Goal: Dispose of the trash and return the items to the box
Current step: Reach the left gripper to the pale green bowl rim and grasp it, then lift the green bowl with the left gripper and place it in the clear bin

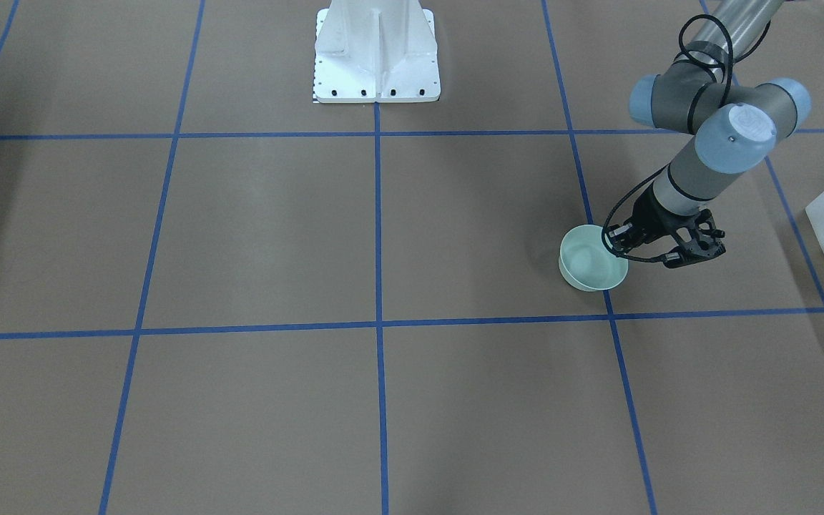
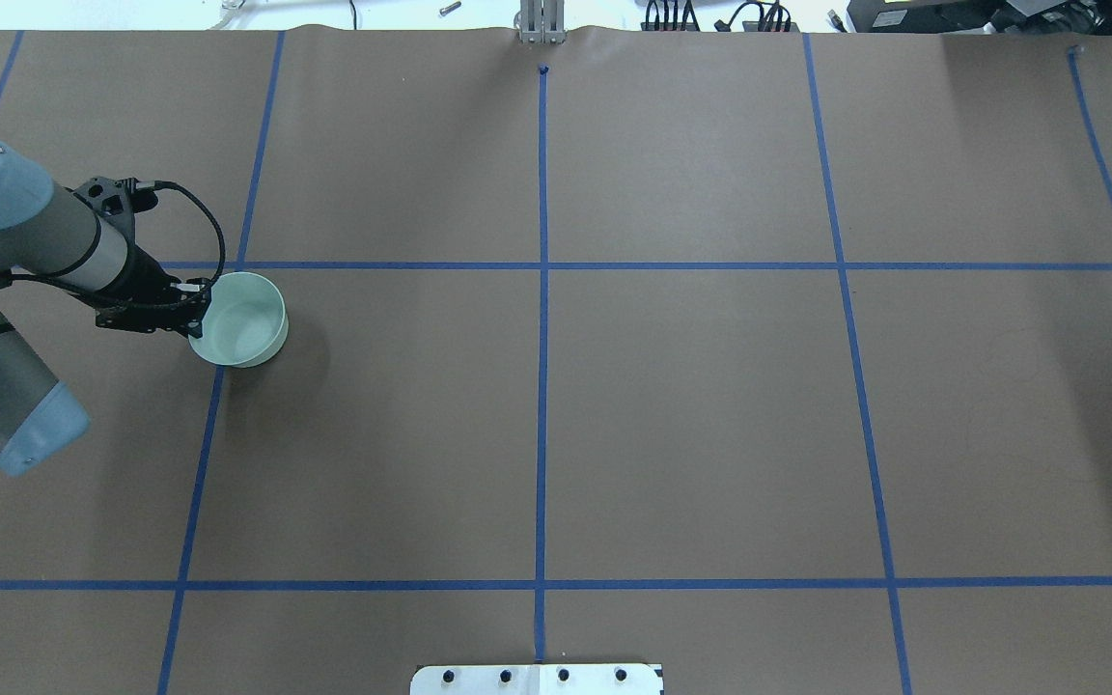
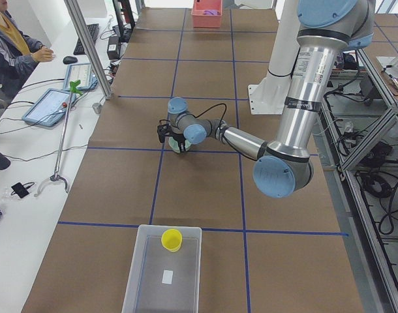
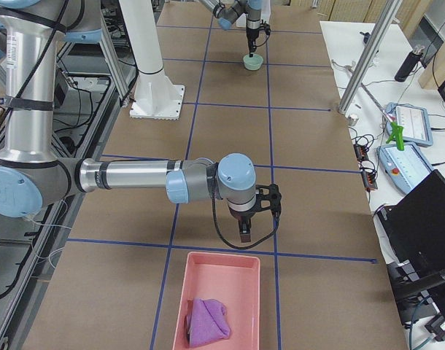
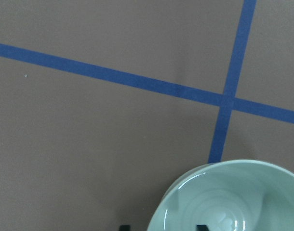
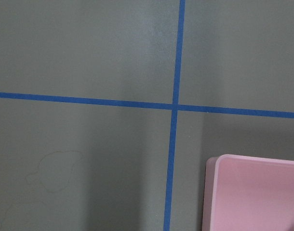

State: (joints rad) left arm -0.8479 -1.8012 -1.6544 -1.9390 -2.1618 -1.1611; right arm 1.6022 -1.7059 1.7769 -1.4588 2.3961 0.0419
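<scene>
With jaws nearly shut astride the rim of the bowl (image 2: 239,323) near the left end of the bench (image 2: 710,434), the left gripper (image 2: 197,326) is set to pinch its wall for transfer to the box (image 3: 147,287); whether the right gripper (image 4: 246,235) is apart or together cannot be told.

The brown table (image 2: 710,434), gridded with blue tape (image 2: 542,386), bears a mint bowl (image 2: 242,323), frosted bin (image 3: 137,262) and pink tray (image 4: 231,284).

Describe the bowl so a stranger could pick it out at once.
On the brown, blue-taped table, find the left gripper. The bowl sits at its tip: round, pale mint-green, empty, unlike the yellow cup in the frosted bin.
</scene>
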